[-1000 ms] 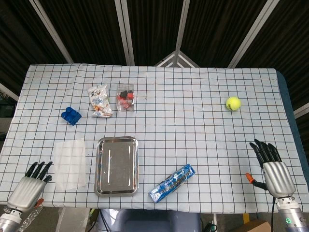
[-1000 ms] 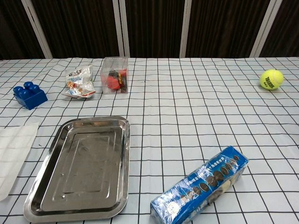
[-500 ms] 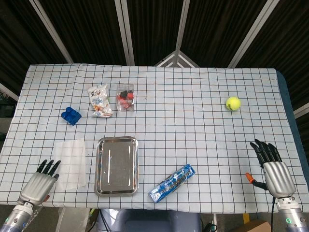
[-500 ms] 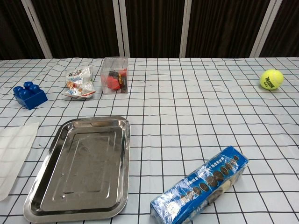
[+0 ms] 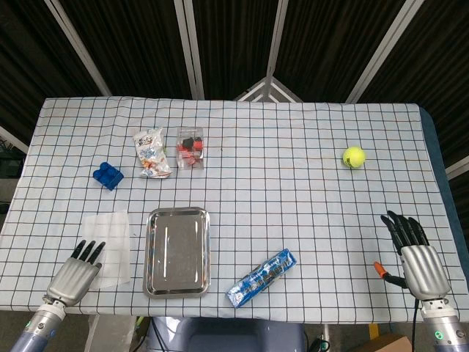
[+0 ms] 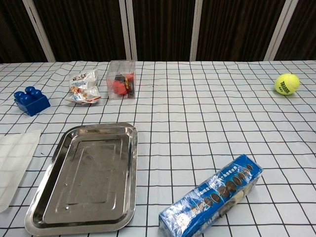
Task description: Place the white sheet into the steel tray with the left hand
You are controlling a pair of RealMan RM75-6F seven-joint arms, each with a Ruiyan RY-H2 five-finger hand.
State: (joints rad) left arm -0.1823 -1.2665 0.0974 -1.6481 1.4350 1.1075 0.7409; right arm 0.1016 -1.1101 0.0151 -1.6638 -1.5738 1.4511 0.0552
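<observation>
Your left hand (image 5: pixel 75 276) sits at the near left edge of the table (image 5: pixel 293 191), palm down with its fingers straight and apart, gripping nothing; the dark fingertips reach onto the near left corner of the sheet (image 5: pixel 107 238), though from the head view you cannot tell whether they press on it or hover just above. The sheet itself lies flat on the checked cloth, just left of the tray (image 5: pixel 176 251) and not touching it; in the chest view only its right part shows at the left border, with a strip of cloth between it and the tray rim. The tray holds nothing and lies lengthwise toward you, near the front edge. Your right hand (image 5: pixel 416 260) is at the near right edge, well apart from everything else, palm down, fingers extended and slightly spread, with nothing in it; an orange piece shows at its thumb side. To the right of the tray, a blue biscuit pack (image 5: pixel 261 277) lies at a slant near the front edge. Further back on the left you have a blue brick (image 5: pixel 108 175), then a crumpled snack bag (image 5: pixel 152 152), then a clear box (image 5: pixel 190 147) with red and black pieces inside, the bag and box close together. A tennis ball (image 5: pixel 354 156) rests alone on the far right of the cloth.
</observation>
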